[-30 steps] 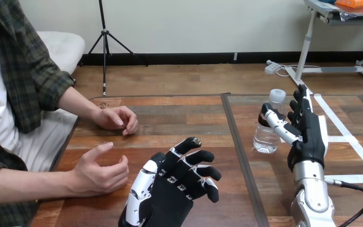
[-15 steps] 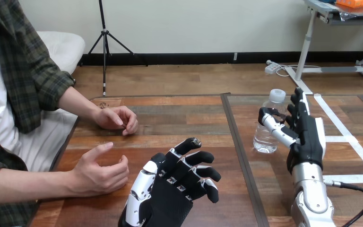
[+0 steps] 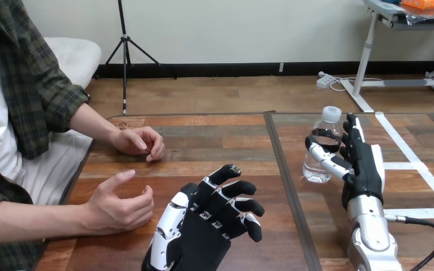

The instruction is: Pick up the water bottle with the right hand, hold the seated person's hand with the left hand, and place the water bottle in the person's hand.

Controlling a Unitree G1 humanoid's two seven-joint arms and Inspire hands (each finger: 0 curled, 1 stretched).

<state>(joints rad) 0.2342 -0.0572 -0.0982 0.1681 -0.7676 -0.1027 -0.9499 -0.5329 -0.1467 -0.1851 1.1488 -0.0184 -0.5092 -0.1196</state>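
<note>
The clear water bottle (image 3: 316, 170) with a white cap stands upright on the table at the right. My right hand (image 3: 365, 167) is at its right side. The thumb (image 3: 324, 157) reaches across the bottle's front and the fingers stand straight up just right of it, so the hand is open around the bottle. My left hand (image 3: 202, 230) hovers low in the middle, open, with its fingers spread and loosely bent, holding nothing. Left of it, apart, lies the person's near hand (image 3: 118, 208), loosely cupped with the thumb up.
The person's far hand (image 3: 139, 141) rests loosely closed on the table further back at the left. A dark seam (image 3: 285, 169) runs down the tabletop between my two hands. White tape lines (image 3: 415, 166) mark the table right of the bottle.
My right hand has slid left toward the bottle, and its thumb now crosses the bottle's front. The left hand and both of the person's hands have stayed still.
</note>
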